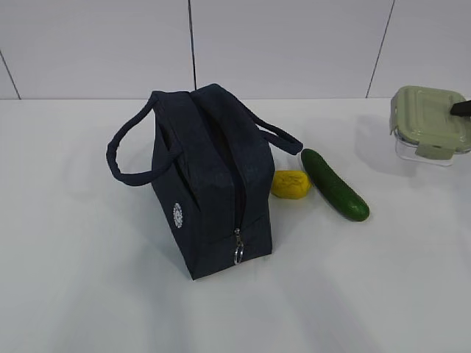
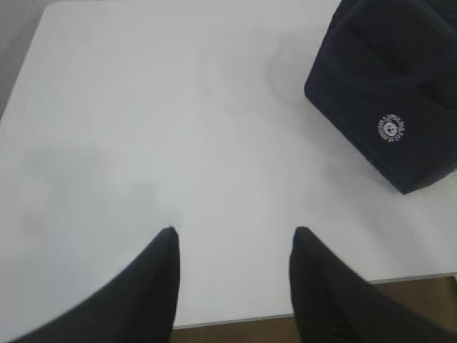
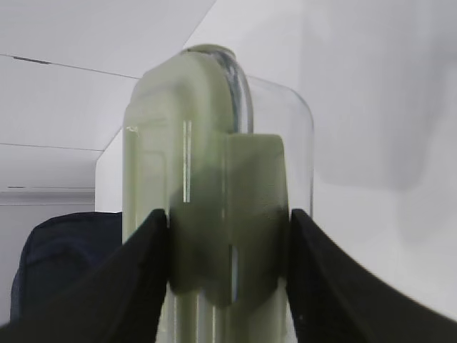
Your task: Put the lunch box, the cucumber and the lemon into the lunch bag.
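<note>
Lunch box pinched in right claw, bound for zipped lunch bag at nine o'clock; left claw hangs spread, empty.

You cannot read the bag's small white logo; the print is too fine. The bag's inside stays hidden behind the dark zipper line. Right of the bag, the box runs off the picture's edge, and only a black tip of the right gripper shows over it. In the left wrist view the bag is cut off too.
</note>
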